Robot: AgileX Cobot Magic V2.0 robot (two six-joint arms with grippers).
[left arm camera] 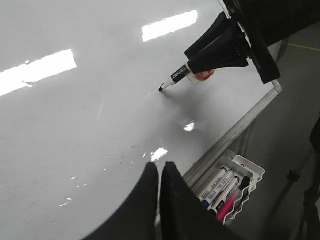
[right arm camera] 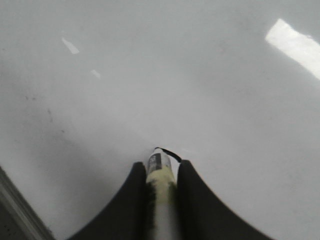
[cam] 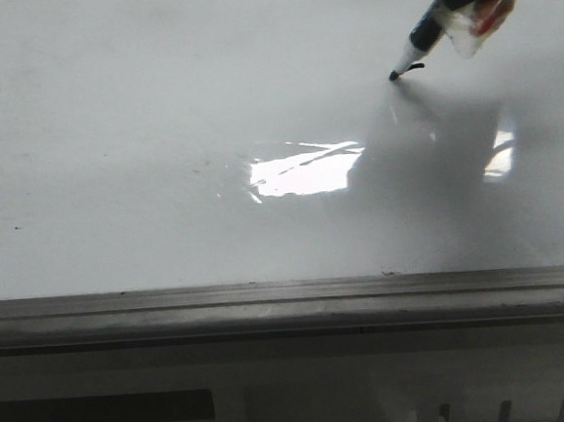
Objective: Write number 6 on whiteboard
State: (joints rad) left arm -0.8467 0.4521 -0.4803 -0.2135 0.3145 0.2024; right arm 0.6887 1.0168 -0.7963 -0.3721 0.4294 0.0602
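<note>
Whiteboard [cam: 159, 133] stroke [cam: 415, 67] at end effector [cam: 471, 5]

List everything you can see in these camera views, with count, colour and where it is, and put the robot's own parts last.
whiteboard: one, glossy white with glare patches, fills most of every view; grey metal edge strip along its near side.
ink stroke: one, short black curved line, at the pen tip, far right of the board.
marker pen: one, pale barrel with black tip, tip on the board, held by the right gripper.
marker tray: one, white, beside the board's edge, holding several spare markers, one of them pink.
right gripper: one, black, closed on the marker pen.
left gripper: one, black, fingers together, holding nothing, over the board's near edge.
</note>
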